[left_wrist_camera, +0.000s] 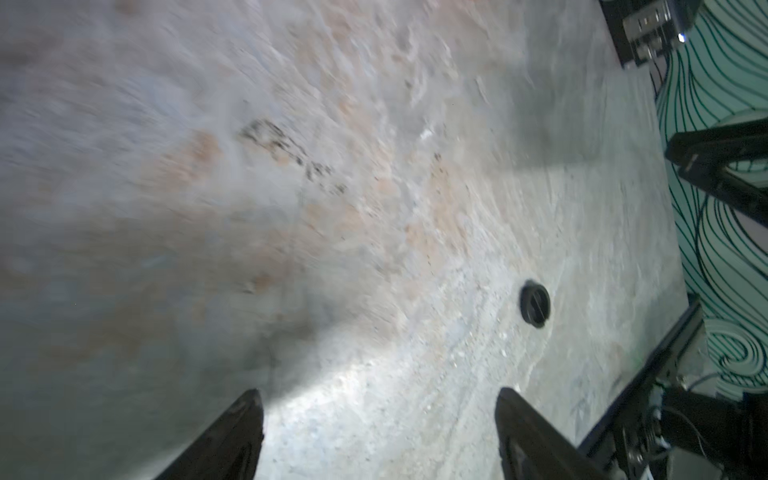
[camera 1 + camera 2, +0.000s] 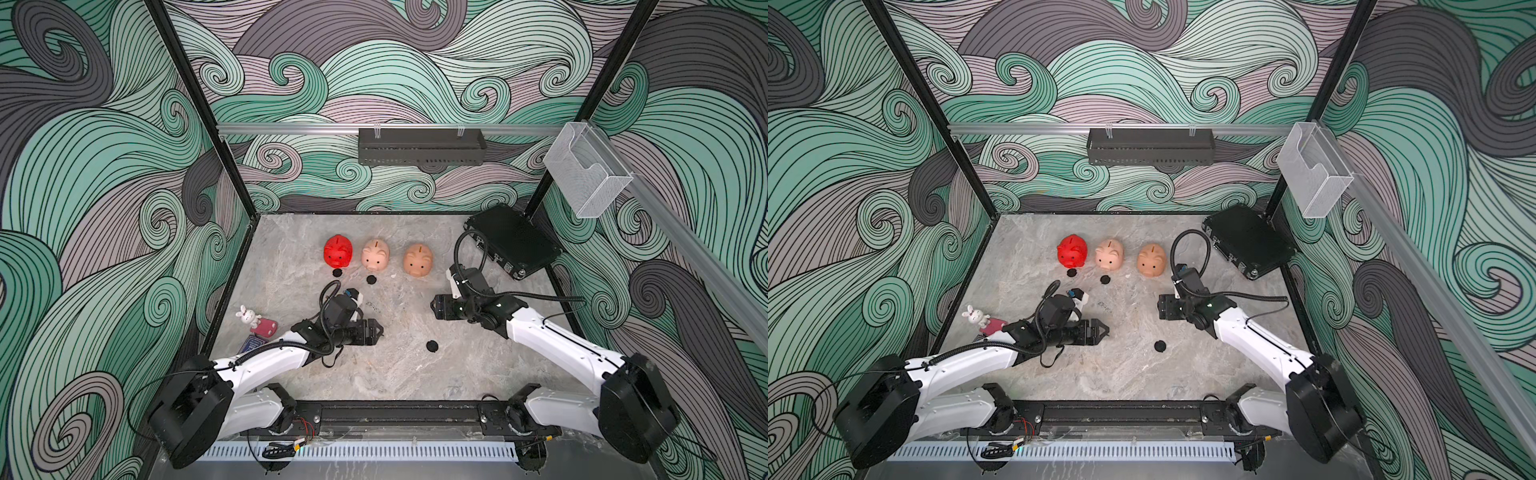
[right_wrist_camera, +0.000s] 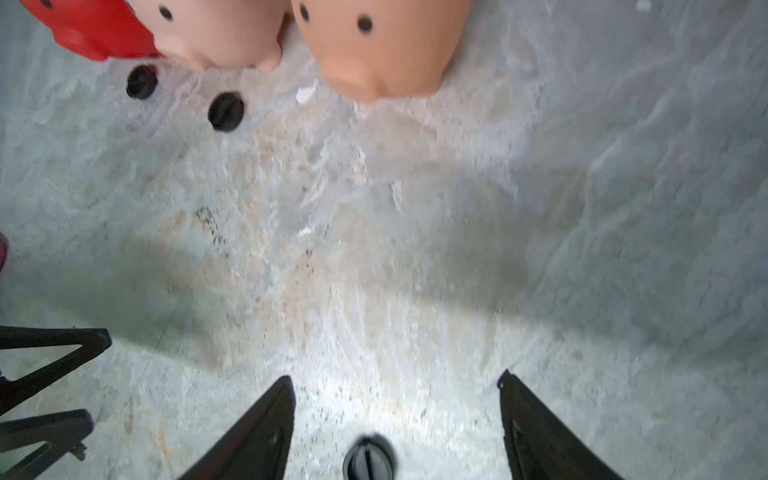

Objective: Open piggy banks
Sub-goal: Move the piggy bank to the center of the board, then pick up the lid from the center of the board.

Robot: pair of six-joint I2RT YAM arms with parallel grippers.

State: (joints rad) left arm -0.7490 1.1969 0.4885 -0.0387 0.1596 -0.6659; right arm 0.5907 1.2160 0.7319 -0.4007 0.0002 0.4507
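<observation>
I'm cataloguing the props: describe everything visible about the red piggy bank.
The red piggy bank is glossy bright-red plastic with ears, a snout and black dot eyes. It stands upright on the marble-look table at the left end of the three-pig row, snout toward the arms, apart from its pink neighbour. A black plug lies just before it. Nothing holds it.
</observation>
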